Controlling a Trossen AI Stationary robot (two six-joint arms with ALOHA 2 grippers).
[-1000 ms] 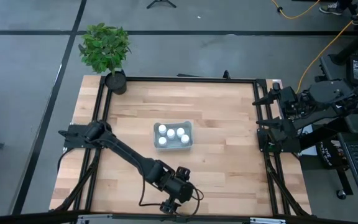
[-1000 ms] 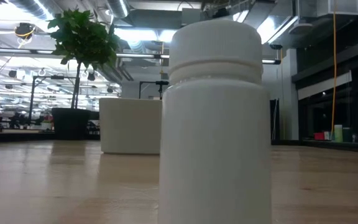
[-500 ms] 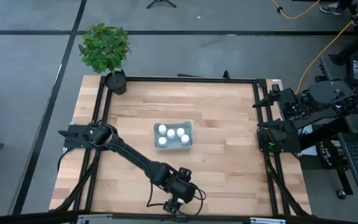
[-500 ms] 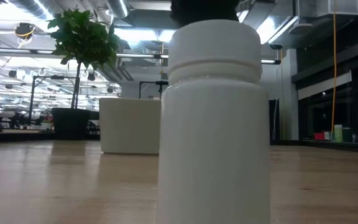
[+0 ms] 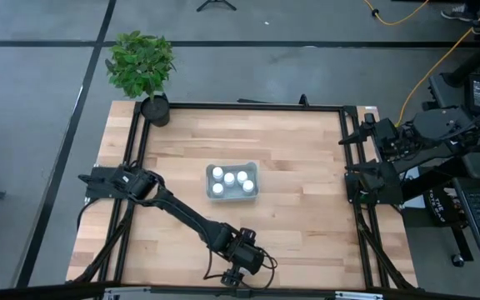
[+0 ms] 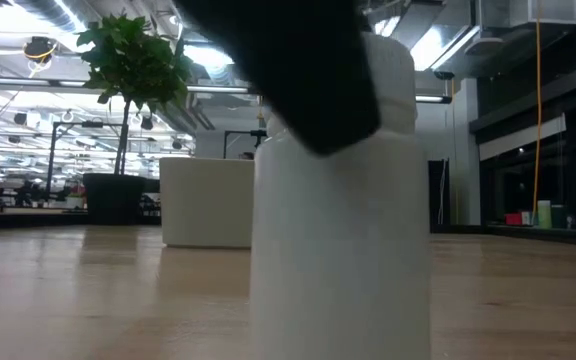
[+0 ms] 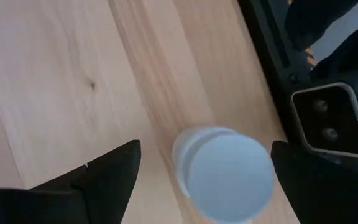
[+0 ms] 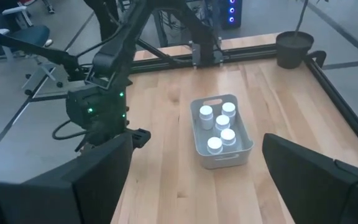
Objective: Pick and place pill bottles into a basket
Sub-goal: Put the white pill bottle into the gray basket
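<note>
One white pill bottle point(image 6: 340, 220) stands upright on its base at the table's near edge, right before the low camera; its round cap shows in the left wrist view point(image 7: 229, 177). My left gripper point(image 7: 204, 163) is open above it, one finger on each side of the cap, with a gap on both sides. In the high view my left gripper point(image 5: 238, 271) hides the bottle. The pale basket point(image 5: 232, 181) sits mid-table on its flat bottom with several bottles point(image 8: 219, 127) upright inside. My right gripper point(image 8: 194, 186) is open and waits at the table's right edge.
A potted plant point(image 5: 142, 68) stands at the far left corner. A black frame point(image 5: 240, 107) runs round the table. A black camera block point(image 7: 328, 121) sits at the near edge just past the bottle. Bare wood lies between the basket and the near edge.
My left gripper has come down over the lone bottle. In the low view a dark finger now hangs in front of the bottle's upper part, where before only the cap showed.
</note>
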